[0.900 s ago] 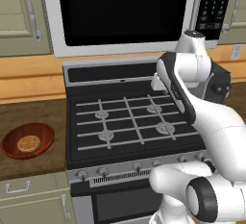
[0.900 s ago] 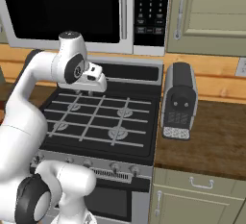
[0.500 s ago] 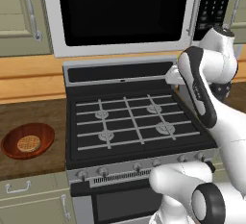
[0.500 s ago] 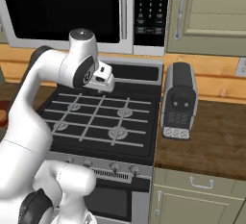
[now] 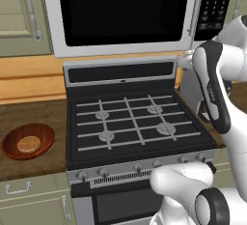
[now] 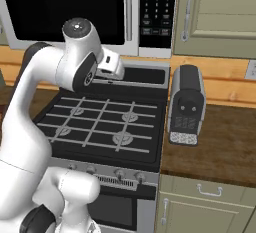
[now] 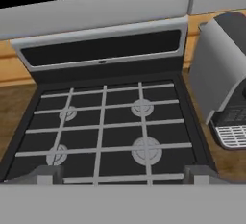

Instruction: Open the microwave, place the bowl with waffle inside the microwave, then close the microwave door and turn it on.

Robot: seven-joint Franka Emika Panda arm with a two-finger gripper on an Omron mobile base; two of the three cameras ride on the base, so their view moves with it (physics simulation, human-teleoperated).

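Two-finger gripper point(image 7: 117, 176) jaws spread wide, empty, above the black gas stove point(image 7: 103, 127). Grey coffee machine point(image 7: 222, 79) just to its right. Silver-grey microwave point(image 5: 128, 14) beyond, door closed. Reddish-brown glossy bowl point(image 5: 14, 147) with golden waffle point(image 5: 28, 144) well off left on the wooden counter point(image 5: 29, 118).

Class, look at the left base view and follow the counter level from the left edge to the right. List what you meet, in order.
Bowl holding the waffle → stove → the robot's white arm.
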